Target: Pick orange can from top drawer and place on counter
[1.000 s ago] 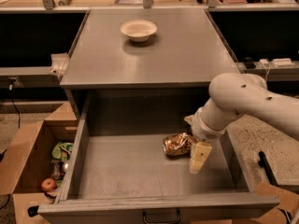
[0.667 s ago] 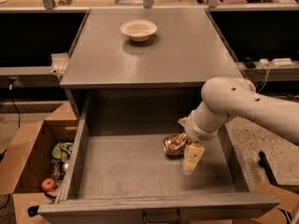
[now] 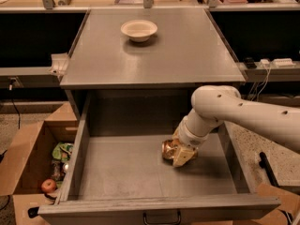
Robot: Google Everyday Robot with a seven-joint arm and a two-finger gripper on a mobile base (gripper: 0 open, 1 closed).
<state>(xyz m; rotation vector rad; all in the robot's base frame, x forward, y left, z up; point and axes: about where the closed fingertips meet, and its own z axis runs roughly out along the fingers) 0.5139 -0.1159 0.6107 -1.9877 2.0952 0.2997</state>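
Now, my hand [image 3: 182, 154]: down inside the top drawer, low over its floor toward the right and with its fingers on either side of the orange can. It is closing on the can, but I cannot tell whether it is clenched on it yet.
Orange can [image 3: 168, 149]: on the drawer floor, right of the middle, lying tilted and touching my hand.
Top drawer [image 3: 122, 172]: pulled out wide below the desk, with tall grey walls all round and a dark pull handle [image 3: 161, 218] at the front.
Arm [image 3: 243, 114]: white; it comes in from the right over the drawer's right wall and bends down to the can.
Desk [image 3: 187, 55]: the grey top above and behind the drawer. A white bowl [image 3: 138, 30] sits near its back, left of centre, well apart from my arm.
In the way: the drawer's right wall is just beside my wrist, and the desk's front edge overhangs the back of the drawer.
Left of the drawer: an open cardboard box [image 3: 23, 144] on the floor, holding a red apple [image 3: 48, 185] and green packets [image 3: 61, 151].
Since 0.7 s ago: my hand has moved left and in around the can, and the elbow has come lower. The can lies about where it was; bowl and box are unchanged.
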